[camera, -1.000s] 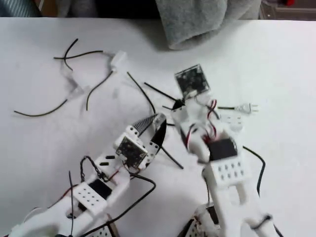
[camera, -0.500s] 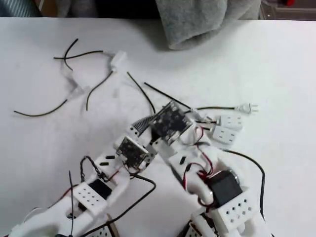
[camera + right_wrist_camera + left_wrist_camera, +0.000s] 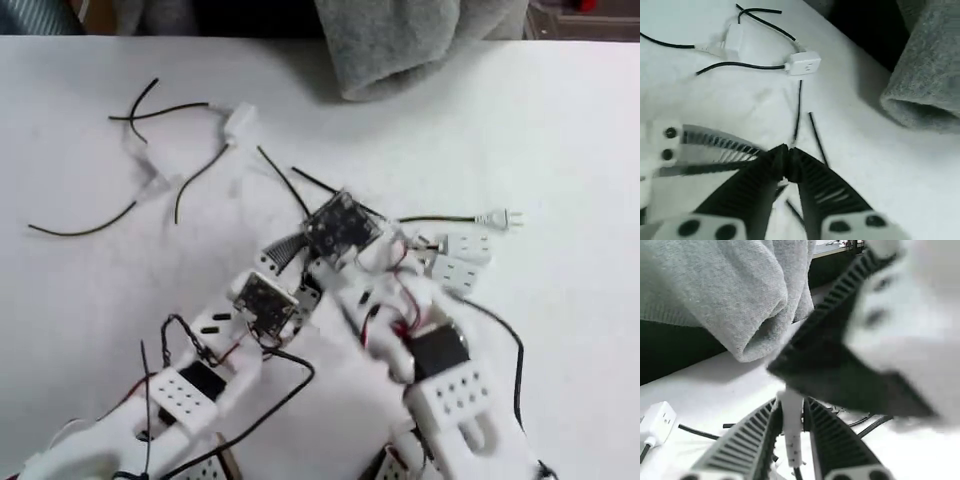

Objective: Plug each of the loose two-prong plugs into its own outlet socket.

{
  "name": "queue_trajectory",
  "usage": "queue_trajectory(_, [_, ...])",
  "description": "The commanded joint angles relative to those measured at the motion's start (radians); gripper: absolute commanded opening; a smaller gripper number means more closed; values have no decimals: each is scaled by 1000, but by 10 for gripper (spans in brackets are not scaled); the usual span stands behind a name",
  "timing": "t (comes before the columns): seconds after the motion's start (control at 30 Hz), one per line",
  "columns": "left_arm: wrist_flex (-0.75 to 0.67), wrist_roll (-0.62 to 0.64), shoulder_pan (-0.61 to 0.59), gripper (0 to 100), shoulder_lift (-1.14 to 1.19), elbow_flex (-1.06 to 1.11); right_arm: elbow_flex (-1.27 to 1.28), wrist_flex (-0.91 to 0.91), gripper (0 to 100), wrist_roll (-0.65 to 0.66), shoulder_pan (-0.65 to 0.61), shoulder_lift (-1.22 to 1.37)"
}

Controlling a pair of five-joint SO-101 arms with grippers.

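1. Tool state: the left tool (image 3: 792, 406) is clamped on a slim white plug (image 3: 792, 440), which stands upright between its fingers. The right tool (image 3: 786, 161) has its tips pressed together. Whether they pinch anything cannot be told.
2. Collision hazard: the right tool sits just in front of the left tool, its tips over the held plug. An advance by either arm can knock the plug askew or strip it from the grip.
3. Drop hazard: if the left tool releases before the right tool has a firm hold, the plug falls to the table (image 3: 560, 130).
4. Snag hazard: loose black cords (image 3: 285, 185) lie just beyond both tools. A sweeping move can drag them.
5. Insertion hazard: two white outlet sockets (image 3: 455, 258) lie behind the right tool, beside its arm. They appear unfixed and are likely to slide under push force. A further socket (image 3: 802, 64) lies well beyond both tools.
6. Remaining work: a two-prong plug (image 3: 500, 217) lies near the paired sockets, apart from both tools.
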Motion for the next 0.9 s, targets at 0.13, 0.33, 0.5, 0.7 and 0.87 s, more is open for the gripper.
queue_trajectory(0.13, [-21, -9, -4, 24, -27, -2, -137, -191, 19, 37, 191, 421])
queue_trajectory(0.33, [-21, -9, -5, 24, -27, -2, -167, -130, 19, 32, 214, 351])
queue_trajectory(0.5, [-21, -9, -5, 24, -27, -2, -169, 41, 19, 32, 147, 81])
queue_trajectory(0.7, [-21, -9, -5, 24, -27, -2, -152, 206, 19, 32, -39, -222])
queue_trajectory(0.87, [-21, -9, -5, 24, -24, -2, -64, 142, 19, 35, -85, -206])
